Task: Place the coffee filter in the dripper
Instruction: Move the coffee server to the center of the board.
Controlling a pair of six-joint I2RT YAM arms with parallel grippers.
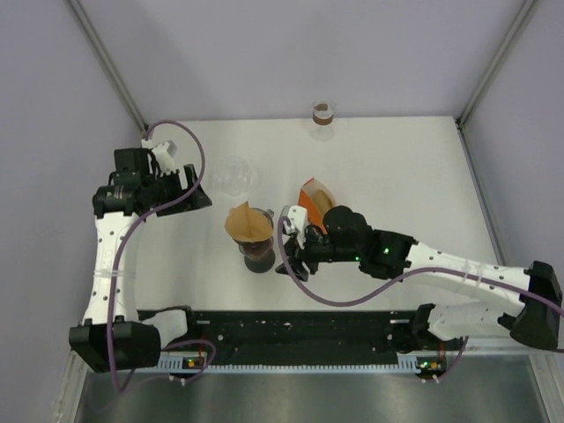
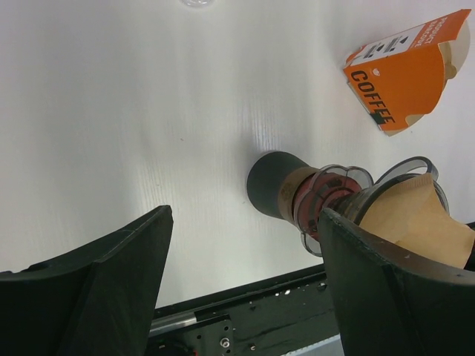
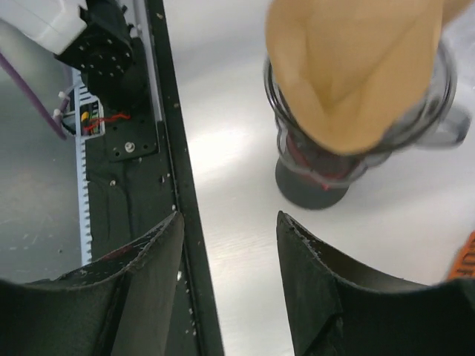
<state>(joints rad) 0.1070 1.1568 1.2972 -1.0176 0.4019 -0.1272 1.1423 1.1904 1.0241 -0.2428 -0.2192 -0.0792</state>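
Observation:
A brown paper coffee filter [image 1: 248, 220] sits in the clear dripper [image 1: 262, 240], which stands on a dark base [image 1: 258, 262] at the table's middle. My right gripper [image 1: 289, 257] is open and empty, just right of the base. In the right wrist view the filter [image 3: 349, 67] fills the dripper [image 3: 439, 111] ahead of the open gripper [image 3: 229, 216]. My left gripper [image 1: 196, 189] is open and empty, left of and apart from the dripper. The left wrist view shows its open gripper [image 2: 245, 215], the filter [image 2: 412, 219] and the base [image 2: 273, 184].
An orange filter box [image 1: 315, 200] marked COFFEE lies right of the dripper, also in the left wrist view [image 2: 404, 70]. A clear glass [image 1: 235, 174] stands behind the dripper. A small jar [image 1: 323, 116] stands at the back edge. A black rail [image 1: 300, 330] runs along the near edge.

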